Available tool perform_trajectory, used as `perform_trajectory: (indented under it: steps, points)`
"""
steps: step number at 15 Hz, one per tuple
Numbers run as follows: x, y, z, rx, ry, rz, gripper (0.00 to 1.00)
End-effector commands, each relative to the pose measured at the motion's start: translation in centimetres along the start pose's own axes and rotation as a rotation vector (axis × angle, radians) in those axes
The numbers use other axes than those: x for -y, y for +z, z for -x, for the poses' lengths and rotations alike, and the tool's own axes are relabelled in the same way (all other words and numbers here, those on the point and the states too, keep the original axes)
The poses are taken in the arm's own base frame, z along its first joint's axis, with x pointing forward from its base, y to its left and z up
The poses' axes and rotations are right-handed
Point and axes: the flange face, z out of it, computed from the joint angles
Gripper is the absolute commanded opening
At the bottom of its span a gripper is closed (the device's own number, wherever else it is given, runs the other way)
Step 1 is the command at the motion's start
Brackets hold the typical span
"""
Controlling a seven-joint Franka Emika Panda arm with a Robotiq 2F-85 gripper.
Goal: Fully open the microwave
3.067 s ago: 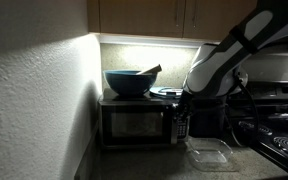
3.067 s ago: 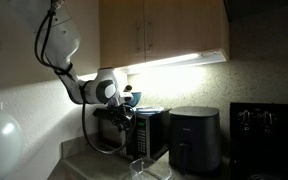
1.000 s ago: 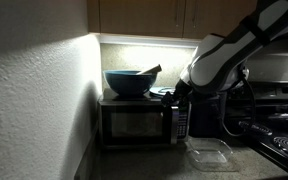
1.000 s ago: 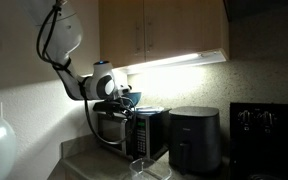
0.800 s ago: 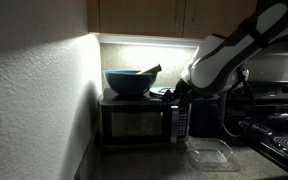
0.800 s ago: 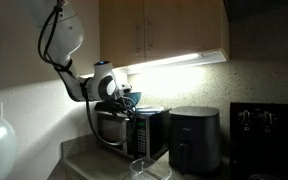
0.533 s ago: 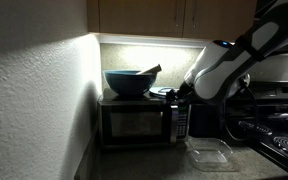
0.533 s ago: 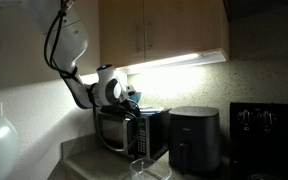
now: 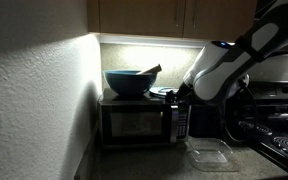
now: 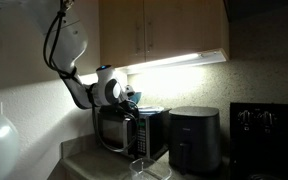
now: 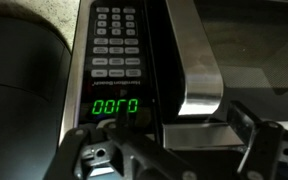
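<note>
Wrist view: the gripper enters from the lower edge with its two dark fingers well apart. The upper end of the brushed silver vertical door handle stands between them; contact cannot be confirmed. The wide dark grey-black box microwave with the large glass door fills the frame. Its narrow grey button panel and green lit display sit just beside the handle.

In an exterior view, the microwave stands on the counter against the far wall, at the left corner beside the white textured wall. A large blue round bowl rests on top of it. The white-and-black robot arm reaches in from the right, and its wrist is at the microwave's right edge. A clear plastic container lies on the near counter.

In an exterior view, the arm descends from the upper left to the microwave's front. A plain black box appliance stands just to the right. Whether the door is ajar cannot be determined.
</note>
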Motion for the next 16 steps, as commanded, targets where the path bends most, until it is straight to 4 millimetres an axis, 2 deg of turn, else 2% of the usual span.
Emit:
perform_trajectory:
  steps: [1, 7, 9, 10, 11, 13, 16]
  points:
    - [0.7, -1.1, -0.1, 0.070, -0.052, -0.035, 1.00]
    - [1.2, -2.4, 0.0, 0.240, -0.175, -0.074, 1.00]
    - [0.8, -2.6, -0.1, 0.326, -0.222, -0.108, 1.00]
    - [0.2, -2.3, -0.5, 0.330, -0.236, -0.081, 1.00]
    - [1.1, -1.8, -0.1, 0.303, -0.193, -0.079, 1.00]
    - [0.5, -1.9, -0.7, 0.315, -0.202, -0.078, 1.00]
    - [1.1, -0.7, -0.5, 0.333, -0.191, -0.097, 1.00]
